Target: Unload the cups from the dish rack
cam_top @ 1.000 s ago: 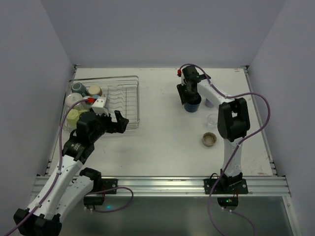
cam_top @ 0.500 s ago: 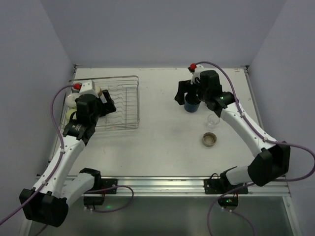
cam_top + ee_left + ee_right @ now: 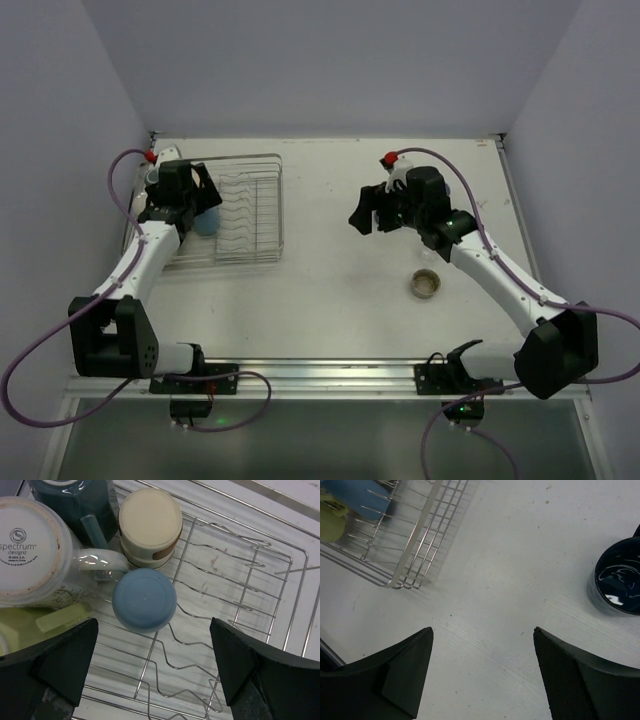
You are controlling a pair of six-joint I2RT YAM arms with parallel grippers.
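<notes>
The dish rack (image 3: 252,205) stands at the far left of the table. In the left wrist view it holds an upturned light blue cup (image 3: 144,600), a tan cup (image 3: 150,527), a white mug (image 3: 30,550), a dark teal mug (image 3: 75,500) and a pale yellow cup (image 3: 20,630). My left gripper (image 3: 153,630) hangs open just above the light blue cup, touching nothing. My right gripper (image 3: 483,630) is open over bare table, holding nothing. A navy cup (image 3: 617,577) stands upright to its right. In the top view the right gripper (image 3: 368,212) sits mid-table and hides the navy cup.
A tan cup (image 3: 427,284) stands on the table by the right arm. The rack's corner (image 3: 415,545) shows at the upper left of the right wrist view, with the light blue cup (image 3: 355,495) inside. Side walls close the table left and right.
My left arm swung forward and left over the cups in the rack. My right gripper opened, left the navy cup standing and drew back toward mid-table.
</notes>
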